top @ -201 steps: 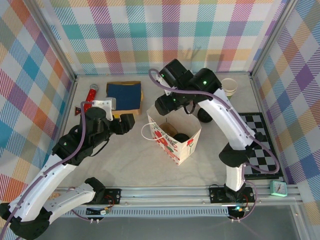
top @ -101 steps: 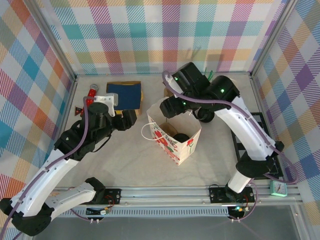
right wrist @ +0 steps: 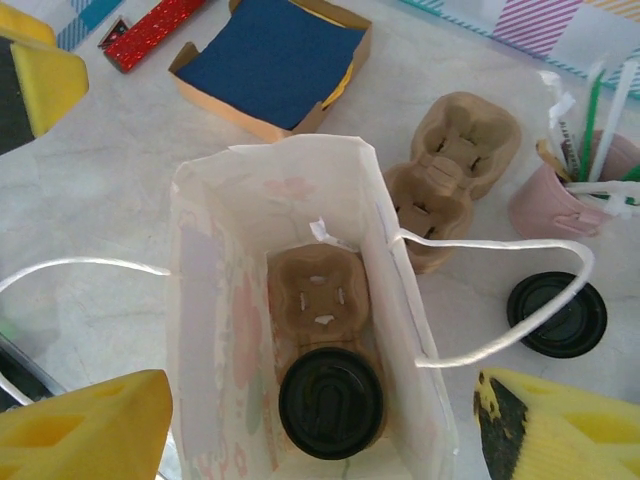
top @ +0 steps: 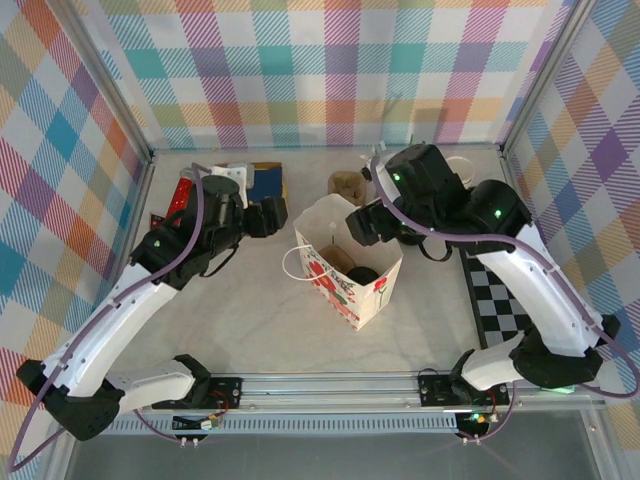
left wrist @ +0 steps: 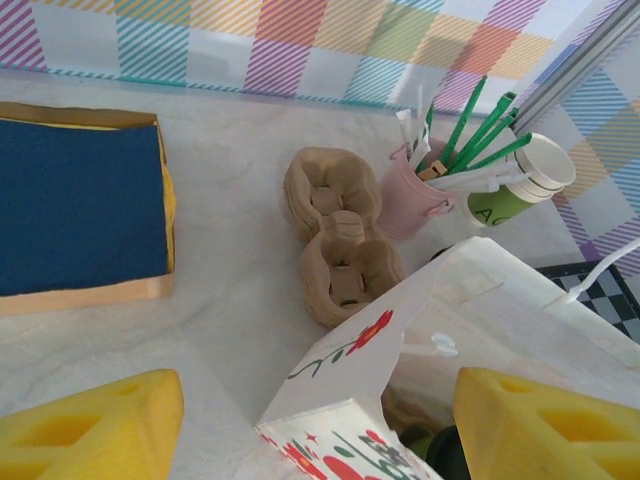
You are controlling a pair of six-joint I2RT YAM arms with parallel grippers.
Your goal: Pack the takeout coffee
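A white paper bag (right wrist: pixel 300 200) printed with red flowers stands open in mid-table (top: pixel 350 290). Inside it, the takeout coffee (right wrist: pixel 331 402) sits in the near pocket of a brown pulp carrier (right wrist: pixel 318 285), its black lid up. The lid's edge also peeks out in the left wrist view (left wrist: pixel 445 458). My right gripper (right wrist: pixel 320 435) hovers open above the bag's mouth, its yellow fingers wide on either side and holding nothing. My left gripper (left wrist: pixel 320 425) is open beside the bag's left corner (left wrist: pixel 400 340), and nothing is gripped. From above, the left gripper (top: pixel 268 215) is left of the bag and the right gripper (top: pixel 367 226) at its far rim.
A second pulp carrier (right wrist: pixel 455 170) lies behind the bag. Right of it are a pink cup of straws (left wrist: pixel 415 195), stacked green-and-white cups (left wrist: pixel 520 185) and a loose black lid (right wrist: pixel 556 313). A box of blue napkins (left wrist: pixel 75 205) and a red bar (right wrist: pixel 155 25) lie far left; a checkered board (top: pixel 500 290) lies right.
My right arm has swung right and lifted back from the bag's far-left corner, its jaws widening. My left arm has moved toward the far side and a little right.
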